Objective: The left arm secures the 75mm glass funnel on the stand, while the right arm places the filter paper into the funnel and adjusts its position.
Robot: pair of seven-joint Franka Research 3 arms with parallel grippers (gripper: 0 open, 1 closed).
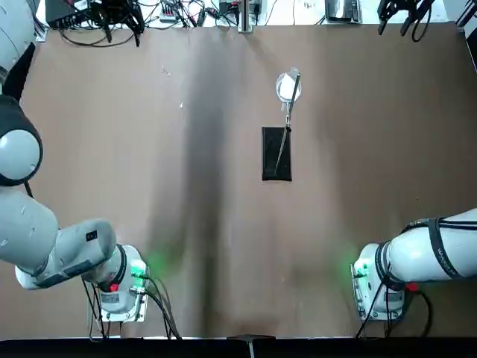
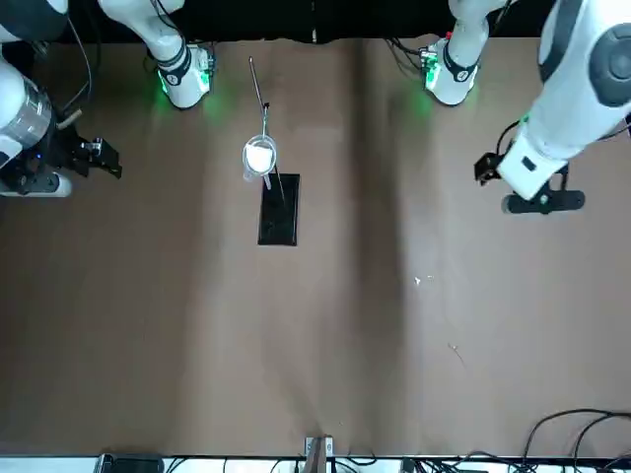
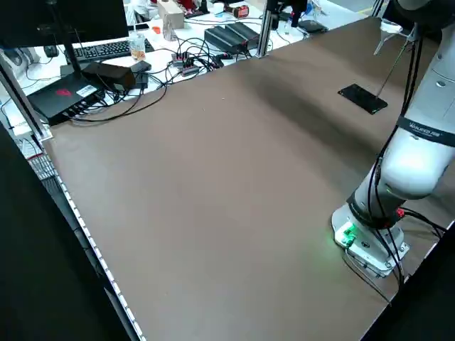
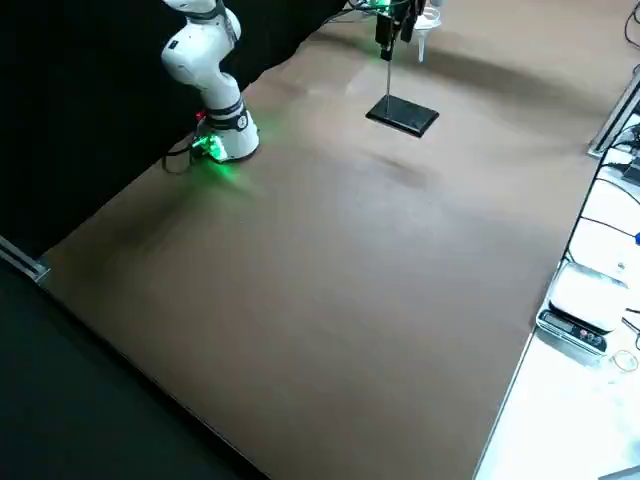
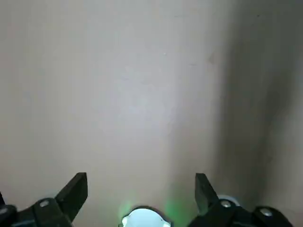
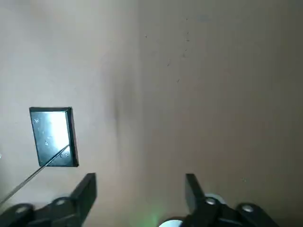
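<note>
The stand's black base (image 1: 276,154) lies near the table's middle, and its thin rod slants up to a small ring. In that ring sits the clear glass funnel (image 1: 282,77), holding the white filter paper (image 1: 286,89); both also show in the front view, the filter paper (image 2: 259,156) above the base (image 2: 278,210). My left gripper (image 5: 141,189) hovers open over bare table, far out on my left side (image 2: 540,203). My right gripper (image 6: 139,189) is open and holds nothing, far out on my right (image 2: 97,158), with the base (image 6: 53,136) in its view.
Both arm bases (image 1: 123,287) (image 1: 378,287) stand at the near edge with green lights. Cables and electronics (image 1: 112,15) line the far edge. A keyboard and black boxes (image 3: 92,71) lie beyond the table's far edge, toward its left end, and a small scale (image 4: 585,300) farther right.
</note>
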